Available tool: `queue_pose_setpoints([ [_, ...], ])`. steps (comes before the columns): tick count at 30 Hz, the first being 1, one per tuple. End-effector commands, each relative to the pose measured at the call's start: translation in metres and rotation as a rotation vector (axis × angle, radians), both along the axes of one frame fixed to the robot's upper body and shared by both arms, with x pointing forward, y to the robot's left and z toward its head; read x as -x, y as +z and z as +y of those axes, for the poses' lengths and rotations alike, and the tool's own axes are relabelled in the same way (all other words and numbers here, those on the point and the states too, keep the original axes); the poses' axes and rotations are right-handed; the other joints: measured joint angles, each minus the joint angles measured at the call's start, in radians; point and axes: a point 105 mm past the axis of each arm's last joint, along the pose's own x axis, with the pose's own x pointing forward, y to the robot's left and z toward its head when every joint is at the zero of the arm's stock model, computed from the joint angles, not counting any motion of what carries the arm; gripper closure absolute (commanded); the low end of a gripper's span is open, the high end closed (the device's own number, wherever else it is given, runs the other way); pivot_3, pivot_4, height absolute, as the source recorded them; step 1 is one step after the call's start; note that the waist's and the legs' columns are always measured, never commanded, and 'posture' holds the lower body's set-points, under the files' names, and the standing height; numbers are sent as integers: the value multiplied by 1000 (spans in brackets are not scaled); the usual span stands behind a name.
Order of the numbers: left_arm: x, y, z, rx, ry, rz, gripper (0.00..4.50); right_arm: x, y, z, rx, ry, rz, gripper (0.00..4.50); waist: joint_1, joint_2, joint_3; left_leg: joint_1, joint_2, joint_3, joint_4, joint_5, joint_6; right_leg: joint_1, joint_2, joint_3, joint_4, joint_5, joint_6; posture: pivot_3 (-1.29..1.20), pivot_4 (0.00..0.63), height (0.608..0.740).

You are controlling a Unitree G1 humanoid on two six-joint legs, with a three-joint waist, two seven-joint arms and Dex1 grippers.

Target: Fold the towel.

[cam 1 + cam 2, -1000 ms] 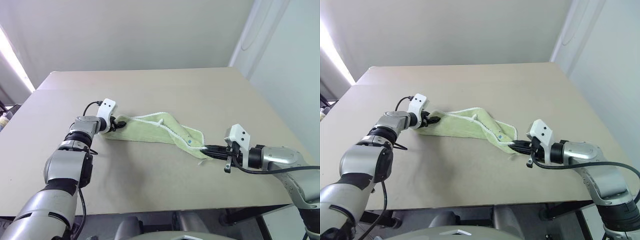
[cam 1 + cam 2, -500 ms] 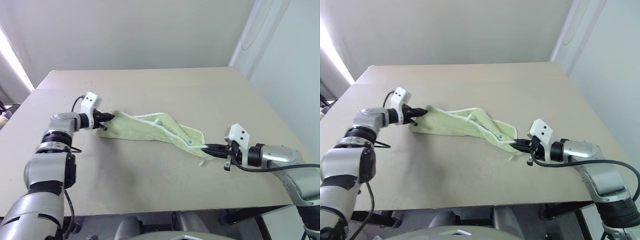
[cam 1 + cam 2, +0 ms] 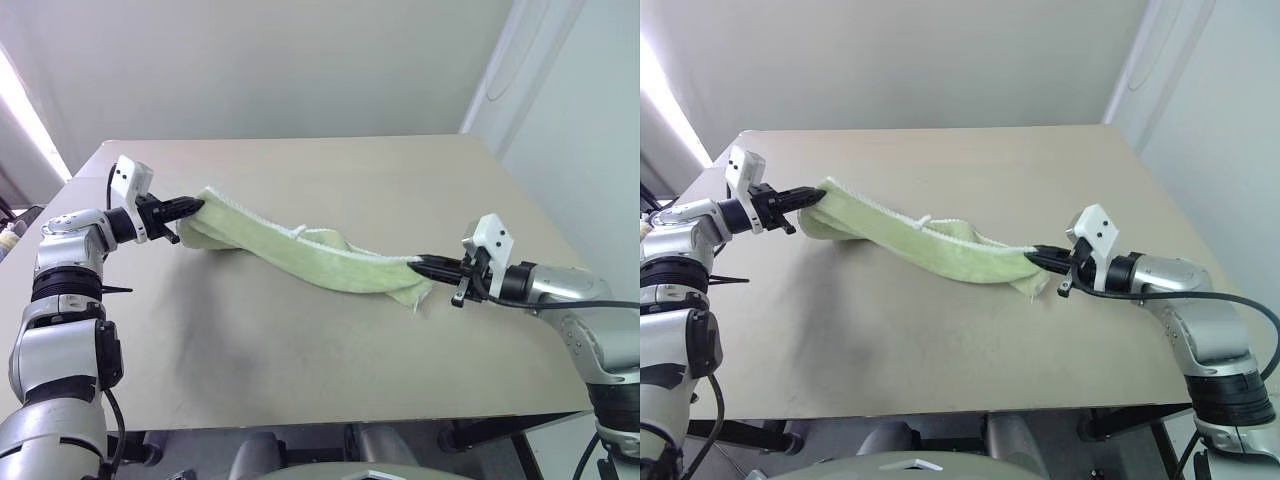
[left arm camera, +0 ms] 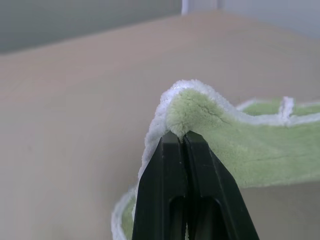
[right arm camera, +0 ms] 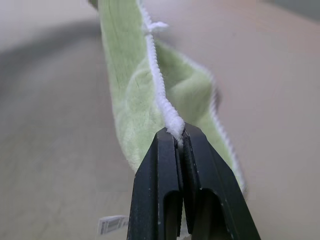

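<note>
So the towel (image 3: 320, 255) is strung out between the two arms right now, hanging above the desk (image 3: 300, 350) rather than lying on it, with its shadow on the surface below. Its long axis runs pretty much across the desk from the left edge side toward the right edge side, slanting a bit: the left end sits higher and farther back, the right end lower and closer to the front edge. It sags a little in the middle and is twisted and bunched along its length, so you see the white stitched edging running along the top, plus the little white loop (image 3: 925, 219) sticking up roughly midway. The left gripper (image 3: 190, 207) has its fingers pinched tight on the left end of the towel, with the fuzzy corner bulging out just past the tips in the left wrist view. The right gripper (image 3: 428, 264) is clamped on the right end, biting right on the white edging, and a small flap of cloth droops below it near a small white tag (image 5: 111, 224). The desk is a plain beige top. Behind it is a plain pale wall (image 3: 280, 70), bright light coming in at the far left, and a white panel or wall on the right.
</note>
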Motion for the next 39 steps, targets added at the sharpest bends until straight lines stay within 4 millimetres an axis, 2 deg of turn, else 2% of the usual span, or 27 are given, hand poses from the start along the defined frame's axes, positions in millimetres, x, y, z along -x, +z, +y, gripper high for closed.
queue_pose_setpoints([
  [1,-17,26,-5,47,83,-112,4482,-20,32,-11,-62,-99,-121,4500,0,0,0,0,0,0,1,0,0,0,0,0,0,0,1,0,0,712],
  [2,-18,27,-6,50,93,-117,4482,-23,34,-12,-66,-112,-127,4500,1,0,0,0,0,0,1,0,0,0,0,0,0,1,1,0,0,712],
  [6,-45,44,-31,88,200,-191,4482,-66,58,-34,-95,-339,-225,4500,1,0,0,0,0,0,1,0,0,0,0,0,0,1,1,0,0,712],
  [9,-57,51,-46,84,241,-217,4482,-87,66,-43,-83,-441,-264,4500,1,0,0,-1,-1,0,1,0,0,0,0,0,-1,2,2,0,0,712],
  [14,-73,83,-64,106,363,-300,4482,-119,96,-65,-92,-627,-391,4500,-4,1,0,-2,-1,1,-3,0,0,-1,0,1,-4,6,2,0,0,712],
  [19,-76,109,-55,137,494,-377,4482,-128,132,-81,-148,-678,-503,4500,-9,2,1,-11,-1,0,-3,0,0,-10,0,1,-4,7,3,0,0,712],
  [23,-72,114,-50,131,475,-428,4482,-120,140,-82,-170,-624,-536,4500,-10,2,1,-15,-1,0,-3,0,0,-13,0,1,-4,7,3,0,0,712],
  [24,-70,112,-51,109,433,-440,4482,-117,140,-82,-186,-604,-531,4500,-10,2,1,-15,-1,0,-3,0,0,-13,0,1,-4,7,4,0,0,712],
  [27,-56,90,-39,63,338,-475,4482,-92,108,-61,-152,-401,-430,4500,-10,4,-1,-15,-1,0,-4,0,0,-13,0,1,-5,7,4,0,0,712],
  [31,-22,21,-37,-69,58,-340,4482,-45,68,-26,-174,-148,-257,4500,-23,10,-2,-15,-1,0,-6,0,0,-13,0,1,-3,7,4,0,0,712],
  [33,-9,5,-30,-95,34,-326,4482,-31,56,-17,-165,-99,-209,4500,-26,10,-2,-15,-1,1,-4,0,0,-13,0,1,-1,7,3,0,0,712],
  [36,10,-7,-21,-87,6,-300,4482,-17,36,-11,-117,-64,-137,4500,-23,8,-1,-15,0,0,3,0,0,-13,0,1,0,8,2,0,0,712],
  [39,34,-16,-15,-100,-36,-271,4482,-6,17,-10,-50,-39,-72,4500,-24,8,-2,-10,0,0,3,1,-1,-2,0,1,-2,7,1,0,0,712],
])
